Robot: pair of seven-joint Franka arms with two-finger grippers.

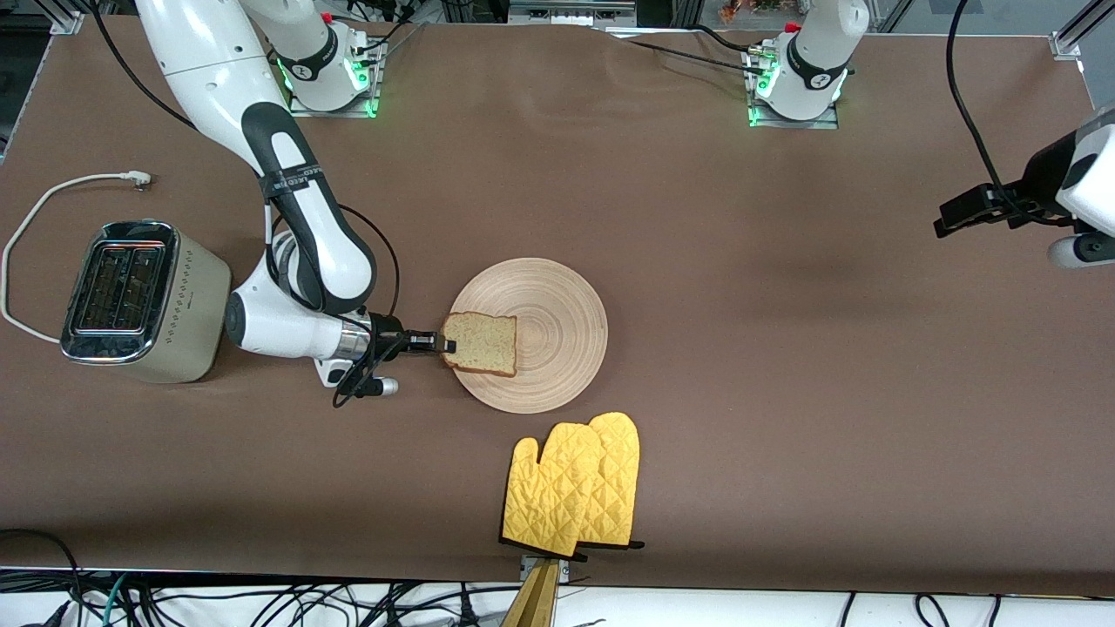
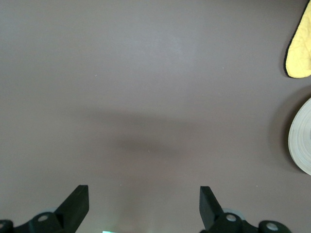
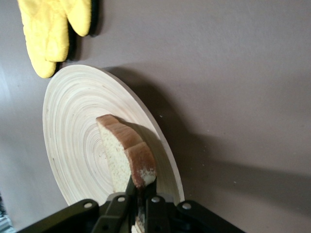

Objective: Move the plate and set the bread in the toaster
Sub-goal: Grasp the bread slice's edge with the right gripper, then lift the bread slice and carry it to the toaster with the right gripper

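Now right claw grips bread on plate.

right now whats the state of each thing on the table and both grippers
bread: on the plate, edge pinched by the right gripper
plate: flat on the table, mid-table
toaster: upright at the right arm's end, slots empty, cord unplugged
oven mitts: lying flat, nearer the front camera than the plate
right gripper: shut on the bread
left gripper: open, waiting over bare table
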